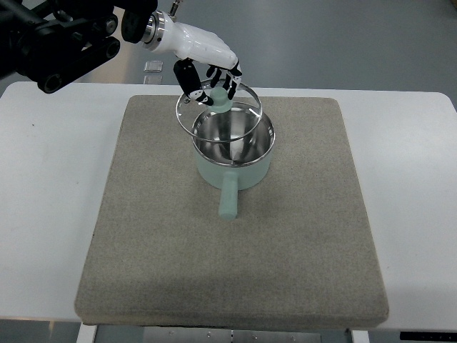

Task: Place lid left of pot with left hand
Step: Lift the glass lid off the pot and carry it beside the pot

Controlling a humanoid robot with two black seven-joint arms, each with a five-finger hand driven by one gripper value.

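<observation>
Counter [43, 214]: white and flat, nearest to where I stand; it carries everything, with bare strips showing on both sides of the mat.
Mat [235, 279]: a square grey felt-like pad that covers most of the counter, probably there to cushion the cookware and keep it from sliding; its left half lies bare, which looks like the room the lid needs.
Pot [233, 151]: a pale mint-green saucepan with a shiny steel inside, upright near the far middle of the mat, its stubby green handle pointing toward me; it stands uncovered.
Lid [218, 108]: a round glass lid with a thin metal rim and a mint-green knob, lifted and tilted above the pot's far-left edge, overlapping the rim from this angle; the glass is so clear that the steel bowl shows through it.
Left hand [208, 68]: white shell with black fingers [187, 77], reaching in from the far left on a black arm; the fingers are curled down around the knob, gripping it, which I take as the reason the lid hangs tilted.
Stage: the lid seems clear of the pot but not yet set down on the left.
Right hand: nowhere in sight.
</observation>
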